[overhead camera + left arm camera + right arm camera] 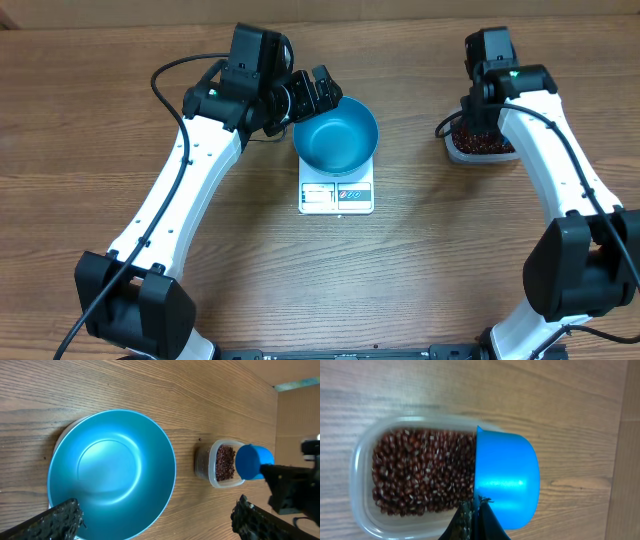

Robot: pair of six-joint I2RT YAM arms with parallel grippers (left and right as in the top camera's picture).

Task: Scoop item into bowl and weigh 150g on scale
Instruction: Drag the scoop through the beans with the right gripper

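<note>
Right hand (475,512) clenches scoop (507,477) above beans (420,472); left hand (157,517), released, near bowl (110,465).

This looks like a robotics lab bench rather than a kitchen. Two white-and-black machines, the left arm (180,190) and the right arm (560,150), rise from the near edge of a wood-grain surface (100,120), with a black cable (185,62) looping beside one. The kitchen goods form a small set: a white scale (336,195) carrying a blue bowl (335,135), a clear tub (362,460) of beans (420,475), and a blue scoop (507,480). A plain brown board (297,420) stands past the surface's edge.
</note>
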